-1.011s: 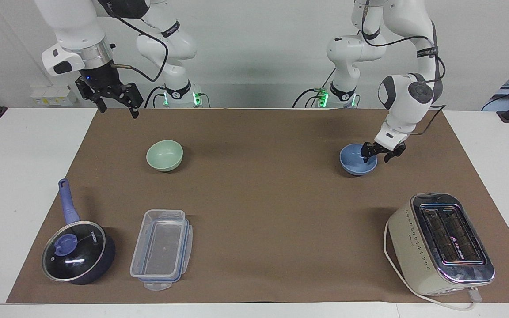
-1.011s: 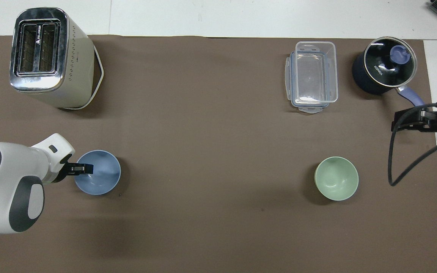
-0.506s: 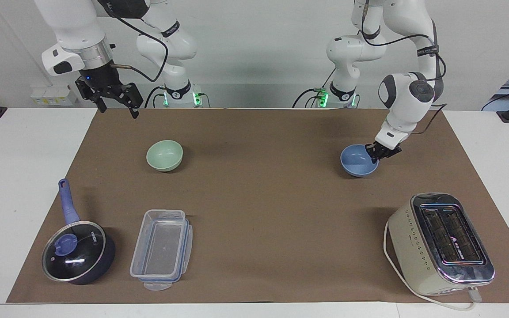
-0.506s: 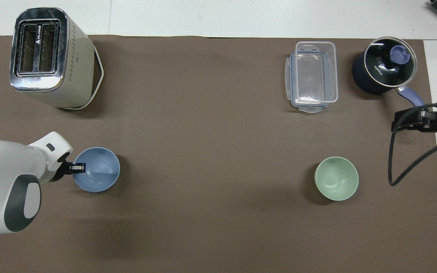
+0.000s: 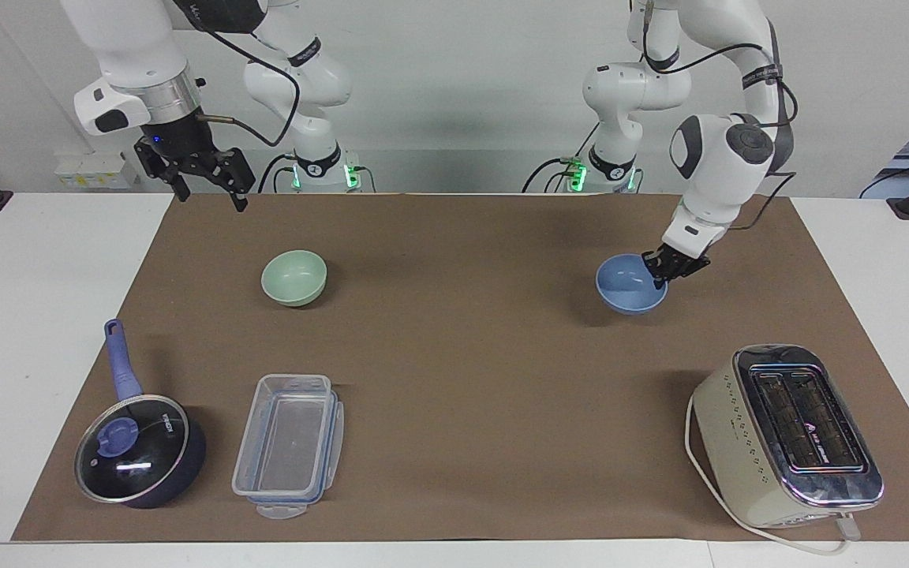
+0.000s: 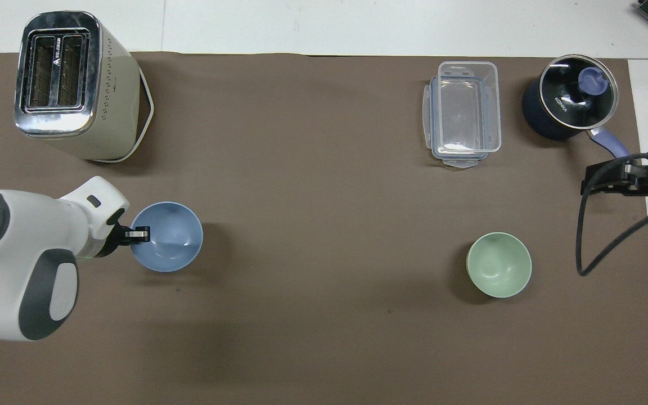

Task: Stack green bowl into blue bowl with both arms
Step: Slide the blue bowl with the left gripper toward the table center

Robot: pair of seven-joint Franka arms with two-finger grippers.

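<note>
at the left arm's end of the mat, the left gripper (image 5: 669, 268) pinches the blue bowl (image 5: 628, 288) rim, forearm angled down.

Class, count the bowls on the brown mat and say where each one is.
2. The blue bowl is at the left arm's end of the table, its rim gripped by the left hand. The green bowl sits alone toward the right arm's end. None looks hidden.

Left end effector (image 5: 669, 269), now clamped on blue bowl (image 5: 626, 286), bowl lifted, nearer table's middle
</note>
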